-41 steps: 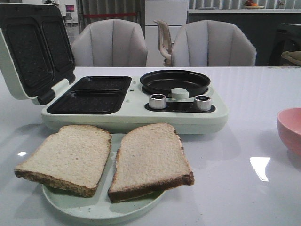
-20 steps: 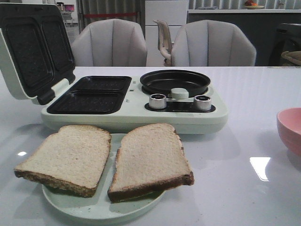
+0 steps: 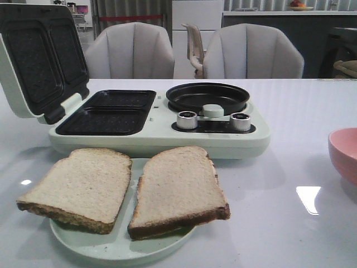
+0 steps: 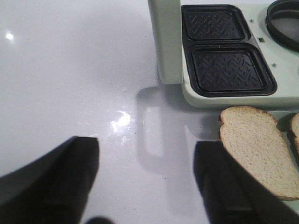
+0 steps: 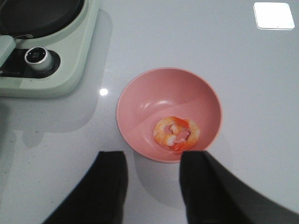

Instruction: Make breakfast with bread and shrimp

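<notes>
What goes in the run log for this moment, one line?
bread: both slices on plate | shrimp: in pink bowl | left claw: open, empty | right claw: open, above bowl | sandwich maker: lid open

Two slices of bread (image 3: 125, 190) on one pale green plate (image 3: 120, 245), just beside the left gripper's (image 4: 145, 182) fingertip on its inner side; two shrimp (image 5: 176, 133) in one pink bowl (image 5: 140, 100), directly ahead of the right gripper (image 5: 152, 186). One green breakfast maker (image 3: 156, 139) with two waffled cooking wells (image 3: 109, 111), one round pan (image 3: 207, 96) and two silver knobs (image 3: 187, 119). Beyond the table (image 3: 290, 184), two grey chairs (image 3: 254, 51).
</notes>
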{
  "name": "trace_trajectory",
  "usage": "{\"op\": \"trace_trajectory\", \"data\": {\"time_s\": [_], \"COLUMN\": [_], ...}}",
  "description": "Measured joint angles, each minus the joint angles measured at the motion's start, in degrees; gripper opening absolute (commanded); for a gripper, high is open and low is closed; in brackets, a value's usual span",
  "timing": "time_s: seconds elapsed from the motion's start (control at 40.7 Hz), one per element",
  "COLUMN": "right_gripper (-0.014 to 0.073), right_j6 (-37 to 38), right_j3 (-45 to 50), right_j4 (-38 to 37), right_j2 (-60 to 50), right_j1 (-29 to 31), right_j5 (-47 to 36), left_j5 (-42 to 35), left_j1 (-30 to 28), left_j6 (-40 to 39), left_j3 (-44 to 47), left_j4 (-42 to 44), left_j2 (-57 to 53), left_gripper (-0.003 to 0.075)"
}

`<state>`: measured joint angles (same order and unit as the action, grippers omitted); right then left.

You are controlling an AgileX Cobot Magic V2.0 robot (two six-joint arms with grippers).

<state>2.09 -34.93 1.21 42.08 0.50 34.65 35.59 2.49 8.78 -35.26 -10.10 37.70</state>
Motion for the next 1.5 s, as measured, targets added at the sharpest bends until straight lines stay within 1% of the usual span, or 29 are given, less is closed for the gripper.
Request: {"op": "trace_trajectory", "data": {"time_s": [0.197,0.319,0.393,0.516,0.614,0.737,0.811,0.86,0.983,1.057,1.179,1.278,1.351,1.499], "right_gripper": [0.0486,0.0486,0.0486,0.0486,0.0486,0.0486,0.0486,0.0486,0.0486,0.0486,0.0486,0.0486,0.0486,0.0486], "right_j6": [0.00,0.00,0.00,0.00,0.00,0.00,0.00,0.00,0.00,0.00,0.00,0.00,0.00,0.00], "right_j3": [0.00,0.00,0.00,0.00,0.00,0.00,0.00,0.00,0.00,0.00,0.00,0.00,0.00,0.00], "right_j4": [-0.08,-0.08,-0.08,-0.08,-0.08,-0.08,-0.08,-0.08,-0.08,-0.08,-0.08,-0.08,-0.08,-0.08], "right_j2": [0.00,0.00,0.00,0.00,0.00,0.00,0.00,0.00,0.00,0.00,0.00,0.00,0.00,0.00], "right_j1": [0.00,0.00,0.00,0.00,0.00,0.00,0.00,0.00,0.00,0.00,0.00,0.00,0.00,0.00], "right_j5": [0.00,0.00,0.00,0.00,0.00,0.00,0.00,0.00,0.00,0.00,0.00,0.00,0.00,0.00], "left_j5": [-0.11,-0.33,-0.44,-0.20,0.81,0.85,0.23,-0.20,-1.28,-1.51,-1.61,-1.86,-2.10,-3.05], "left_j1": [0.70,4.75,8.55,17.07,24.59,33.98,38.81,42.08,50.13,53.32,54.73,54.82,54.82,53.53], "left_j6": [0.78,4.36,7.93,15.23,18.30,18.44,14.86,10.40,-6.31,-14.65,-24.59,-30.54,-33.48,-35.14], "left_j3": [0.00,0.00,0.00,0.00,0.12,2.34,4.93,6.48,9.00,9.37,9.37,9.37,9.37,9.37], "left_j4": [0.04,0.13,0.13,1.15,5.98,15.05,22.99,29.41,49.23,59.48,72.35,81.31,85.58,90.01], "left_j2": [3.87,6.71,8.45,11.83,14.08,16.94,18.84,20.09,23.30,25.46,29.72,33.12,35.87,40.86], "left_gripper": [0.0636,0.0636,0.0636,0.0636,0.0635,0.0632,0.0619,0.0608,0.0581,0.0568,0.0542,0.0526,0.0514,0.0506]}}
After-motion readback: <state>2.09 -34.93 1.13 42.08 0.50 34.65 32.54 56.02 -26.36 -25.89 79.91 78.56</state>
